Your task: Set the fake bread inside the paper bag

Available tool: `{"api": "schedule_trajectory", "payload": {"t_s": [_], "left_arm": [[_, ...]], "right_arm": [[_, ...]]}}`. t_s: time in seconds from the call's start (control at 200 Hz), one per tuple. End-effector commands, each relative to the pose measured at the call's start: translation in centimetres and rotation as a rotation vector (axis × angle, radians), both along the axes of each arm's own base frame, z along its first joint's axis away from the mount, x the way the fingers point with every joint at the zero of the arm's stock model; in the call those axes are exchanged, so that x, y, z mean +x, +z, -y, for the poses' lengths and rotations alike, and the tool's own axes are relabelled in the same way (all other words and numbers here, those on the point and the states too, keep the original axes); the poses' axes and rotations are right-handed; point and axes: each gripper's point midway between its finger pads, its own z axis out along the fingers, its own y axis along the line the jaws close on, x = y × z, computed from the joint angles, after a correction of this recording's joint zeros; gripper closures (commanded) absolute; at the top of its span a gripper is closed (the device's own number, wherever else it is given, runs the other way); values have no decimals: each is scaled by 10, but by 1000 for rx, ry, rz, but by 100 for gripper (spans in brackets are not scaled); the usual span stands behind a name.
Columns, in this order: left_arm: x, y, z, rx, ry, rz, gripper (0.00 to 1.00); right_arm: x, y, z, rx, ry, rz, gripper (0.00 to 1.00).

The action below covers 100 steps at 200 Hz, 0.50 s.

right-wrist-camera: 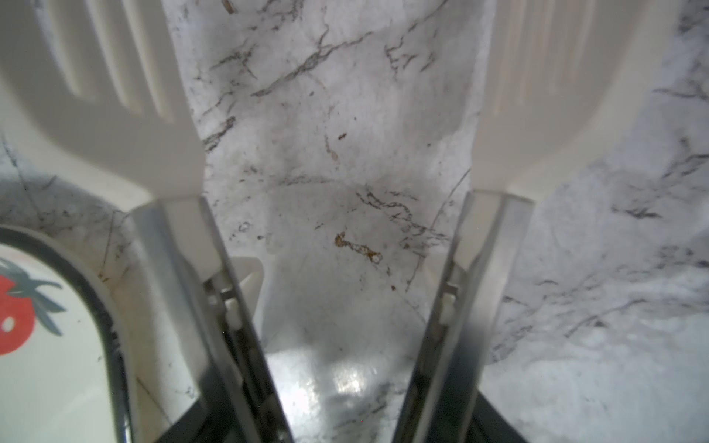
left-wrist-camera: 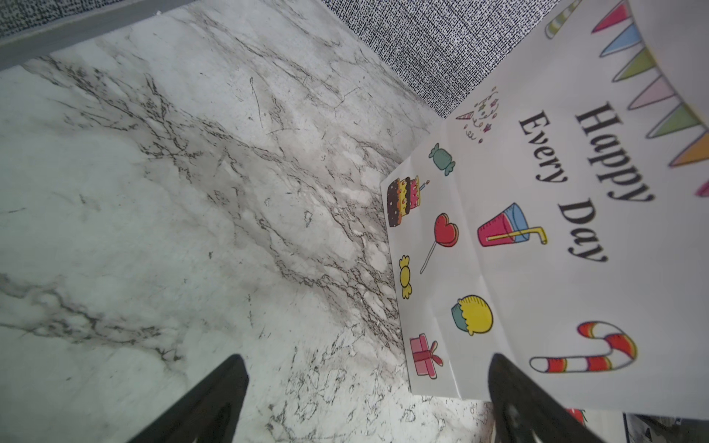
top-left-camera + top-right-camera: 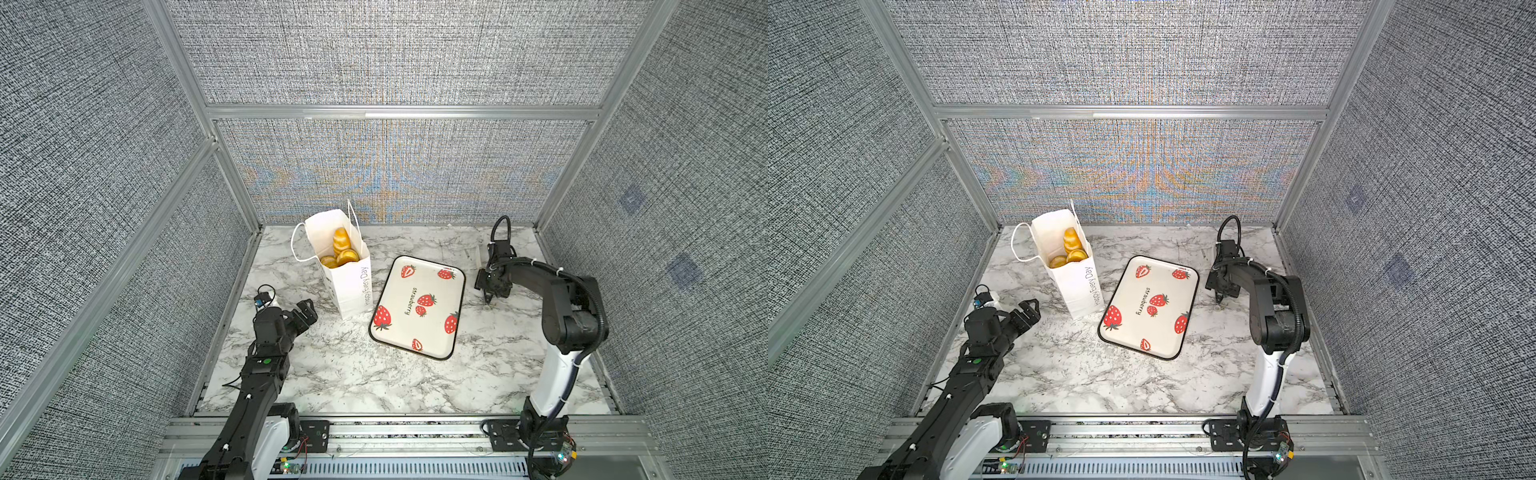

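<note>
The paper bag (image 3: 349, 286) stands upright at the back left of the marble table (image 3: 332, 374). Its narrow side carries the grey words "Happy Every Day". In the left wrist view the wide side shows the same words in black, under coloured flags and beside small drawings of a cake, a lollipop, a drink and a candy cane. Just beside the bag lies a tray (image 3: 399, 291) with red strawberries and the word "strawberry".

The bread (image 3: 341, 249) is inside the bag: a long loaf stands on its end and round pieces lie next to it.

The left gripper (image 2: 366, 358) is spread wide and holds nothing. It hovers near the foot of the bag, and from above they look apart.

The right gripper (image 3: 491, 286) is near the far right corner of the tray. White tongs (image 1: 126, 126) with metal arms sit between its jaws, their blades wide apart over the table. The jaws seem to press on the arms from outside, but this contact is at the picture's edge.
</note>
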Motion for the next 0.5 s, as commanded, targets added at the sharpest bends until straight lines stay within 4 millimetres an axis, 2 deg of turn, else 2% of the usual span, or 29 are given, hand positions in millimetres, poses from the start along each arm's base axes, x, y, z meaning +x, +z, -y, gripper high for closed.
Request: {"api": "schedule_trajectory", "payload": {"t_s": [0.0, 0.32, 0.495], "left_arm": [[6, 5, -4, 13, 19, 16, 1], [17, 6, -10, 12, 61, 15, 1], [26, 15, -16, 46, 79, 40, 1]], "right_arm": [[-5, -5, 0, 19, -3, -30, 30], [-6, -3, 2, 36, -15, -15, 21], [-9, 1, 3, 33, -22, 11, 14]]}}
